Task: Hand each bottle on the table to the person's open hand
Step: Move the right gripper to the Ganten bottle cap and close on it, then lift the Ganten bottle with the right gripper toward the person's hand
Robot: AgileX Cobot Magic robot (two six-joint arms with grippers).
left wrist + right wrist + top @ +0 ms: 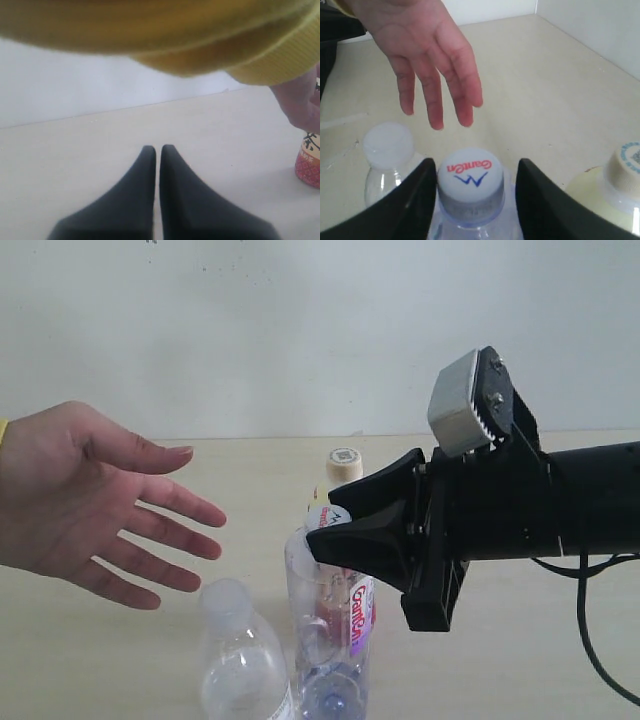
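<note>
Three bottles stand on the table (520, 660), all crowded at the right pincer (325, 518).

Ext. view: I read its jaws as spread either side of the top of the pink-label bottle (338, 625). The white-cap bottle (235, 640) is just beside it and the tea bottle (344, 468) just behind the tips. The open hand (90, 500) waits beyond the fingertips, well apart.

L wrist view: left pincer (157, 150) is pressed together, holding nothing, well above bare table. The tea bottle (307, 165) is near, off to one side.

R wrist view: right pincer (475, 167) straddles the cap (470, 182). One finger is nearly touching, the other shows a gap, so no pinch yet. The white-cap bottle (387, 145) and tea bottle (622, 170) flank the jaws on the outside.

Risk, my judgement: uneven closure could shove the bottle into its neighbours and topple them. A cap-only grip may slip or swing en route to the hand.
</note>
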